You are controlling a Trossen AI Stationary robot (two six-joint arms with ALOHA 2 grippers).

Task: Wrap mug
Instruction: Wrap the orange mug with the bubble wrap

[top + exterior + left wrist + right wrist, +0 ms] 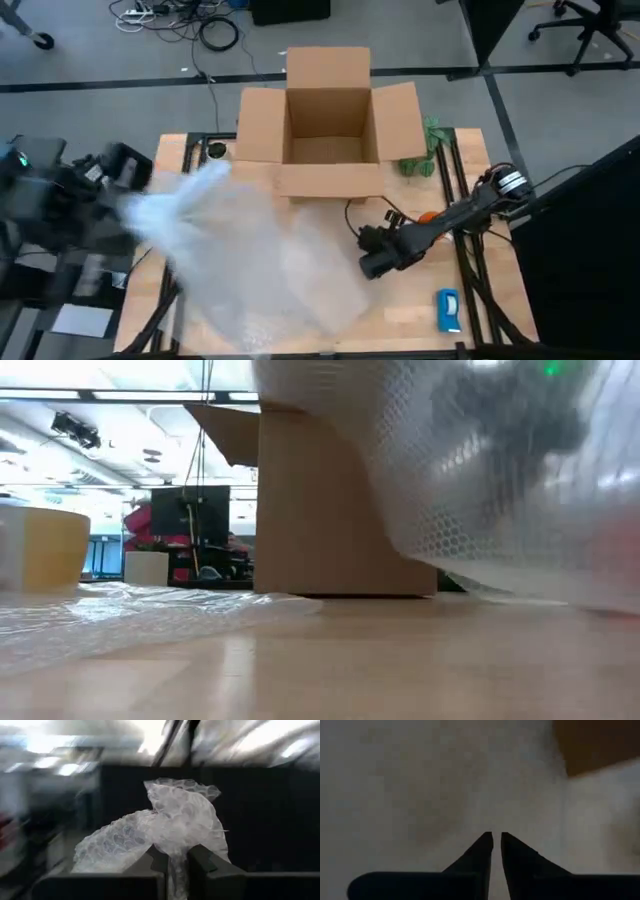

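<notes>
The table is pale wood planks on a dark frame, w/ a big sheet of bubble wrap spread over its left and middle. Near the front edge on the right lies a flat blue-and-white object, clear of the wrap. In the low view the wrap hangs as a curtain close to the lens at right, and lies flat and crinkled at left.

The right gripper sits low over the wrap's right edge, mid-table; in its wrist view its fingers are drawn nearly together w/ only a thin slit between, nothing held, pale wrap filling the view beyond. The left gripper is at the table's left edge, raised, its fingers clamped on a bunched corner of the wrap, pulling the sheet up into a peak.

The mug shows only at the left edge of the low view, yellow and white; handle and opening can't be made out.

Farther back an open cardboard box stands at the table's rear centre, flaps out, w/ a green leafy thing beside its right flap. Beyond: grey floor, cables, chair bases. The low view's room has ceiling lights and a dark monitor. The left arm is blurred.
</notes>
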